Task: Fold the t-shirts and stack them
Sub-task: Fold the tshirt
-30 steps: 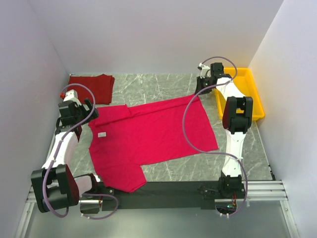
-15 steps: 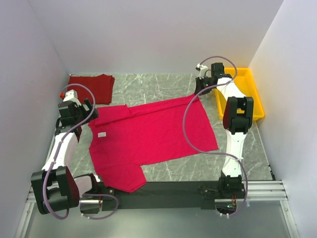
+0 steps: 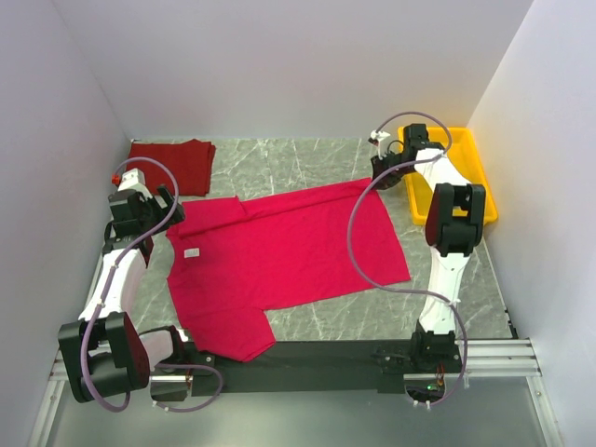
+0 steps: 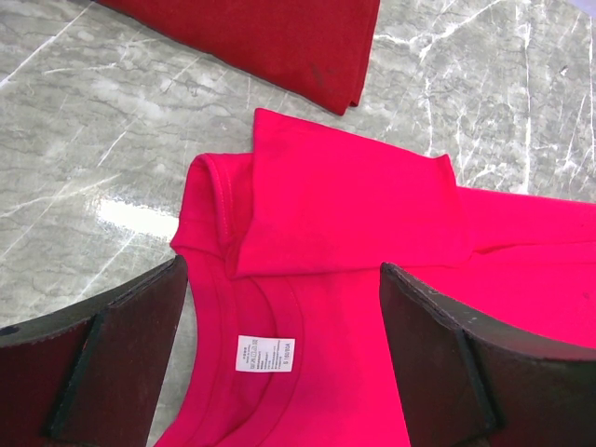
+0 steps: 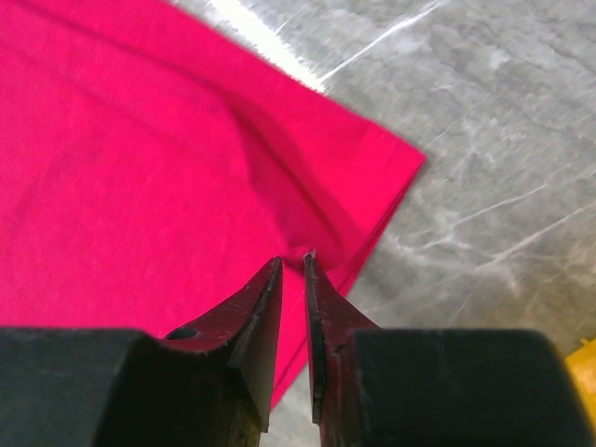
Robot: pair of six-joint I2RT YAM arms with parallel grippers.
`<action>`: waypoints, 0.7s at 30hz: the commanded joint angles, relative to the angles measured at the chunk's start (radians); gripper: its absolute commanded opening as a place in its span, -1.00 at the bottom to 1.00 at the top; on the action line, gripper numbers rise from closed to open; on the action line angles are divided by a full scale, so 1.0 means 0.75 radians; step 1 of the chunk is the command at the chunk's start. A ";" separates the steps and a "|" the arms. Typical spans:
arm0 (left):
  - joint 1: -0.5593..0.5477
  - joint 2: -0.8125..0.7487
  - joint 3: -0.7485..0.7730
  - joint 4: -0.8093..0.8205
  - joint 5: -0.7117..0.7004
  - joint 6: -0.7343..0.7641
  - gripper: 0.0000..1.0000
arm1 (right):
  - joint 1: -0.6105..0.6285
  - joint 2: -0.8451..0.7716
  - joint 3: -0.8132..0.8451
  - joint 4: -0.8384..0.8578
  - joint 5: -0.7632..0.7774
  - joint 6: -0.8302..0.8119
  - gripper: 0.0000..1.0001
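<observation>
A bright crimson t-shirt [image 3: 289, 251] lies spread on the marble table, its white neck label [image 4: 264, 354] showing. My left gripper [image 4: 284, 279] hovers open over the collar, one finger on each side of the label, touching nothing; in the top view the left gripper [image 3: 170, 207] sits at the shirt's left shoulder. One sleeve [image 4: 345, 200] is folded inward. My right gripper [image 5: 293, 261] is shut on a small ridge of the crimson t-shirt [image 5: 140, 158] near its far right hem corner, and in the top view that right gripper [image 3: 384, 168] is beside the tray. A darker red t-shirt [image 3: 177, 163] lies folded at the back left.
A yellow plastic tray [image 3: 484, 191] stands at the back right, close behind the right arm. White walls close in the table on the left, back and right. The folded dark shirt's edge [image 4: 270, 37] lies just beyond the left gripper.
The right gripper has shifted slightly toward the front of the table with the hem corner pinched. The left arm has not moved.
</observation>
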 commanded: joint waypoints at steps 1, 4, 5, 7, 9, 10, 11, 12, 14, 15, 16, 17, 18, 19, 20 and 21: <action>0.009 -0.014 -0.002 0.031 0.033 0.018 0.77 | -0.003 -0.123 -0.004 -0.047 0.007 -0.124 -0.52; 0.009 -0.014 0.002 0.029 0.029 0.027 0.77 | -0.003 -0.143 -0.034 -0.062 0.095 -0.196 -0.33; 0.009 -0.012 0.004 0.031 0.031 0.029 0.77 | -0.003 -0.161 -0.055 -0.056 0.160 -0.208 -0.24; 0.012 -0.014 0.004 0.033 0.031 0.037 0.77 | -0.014 -0.178 -0.065 -0.058 0.207 -0.243 -0.18; 0.014 -0.010 0.002 0.031 0.031 0.045 0.77 | -0.030 -0.217 -0.083 -0.056 0.202 -0.261 -0.17; 0.016 -0.008 0.004 0.037 0.037 0.045 0.77 | -0.042 -0.229 -0.092 -0.052 0.189 -0.269 -0.18; 0.016 -0.004 0.000 0.039 0.044 0.045 0.77 | -0.044 -0.251 -0.106 -0.039 0.181 -0.275 -0.17; 0.018 0.003 0.002 0.041 0.048 0.043 0.77 | -0.044 -0.256 -0.102 -0.035 0.163 -0.275 -0.18; 0.016 0.013 0.000 0.057 0.068 0.033 0.77 | -0.036 -0.235 -0.039 -0.072 0.120 -0.247 -0.18; 0.016 0.029 0.004 0.062 0.076 0.021 0.77 | -0.030 -0.219 0.000 -0.104 0.085 -0.202 -0.17; 0.016 0.045 0.010 0.064 0.087 0.012 0.76 | -0.020 -0.203 0.035 -0.141 0.024 -0.178 -0.17; 0.018 0.062 0.032 0.068 0.095 0.004 0.76 | 0.004 -0.178 0.078 -0.188 -0.001 -0.151 -0.17; 0.018 0.100 0.040 0.078 0.123 -0.028 0.75 | 0.017 -0.178 0.076 -0.191 -0.015 -0.102 -0.17; 0.018 0.127 0.051 0.088 0.140 -0.047 0.75 | 0.021 -0.180 0.066 -0.176 -0.017 -0.073 -0.17; 0.018 0.160 0.081 0.096 0.162 -0.065 0.73 | 0.062 -0.190 0.027 -0.132 -0.023 -0.016 -0.17; 0.016 0.237 0.104 0.092 0.176 -0.088 0.70 | 0.068 -0.194 0.013 -0.117 -0.032 0.005 -0.17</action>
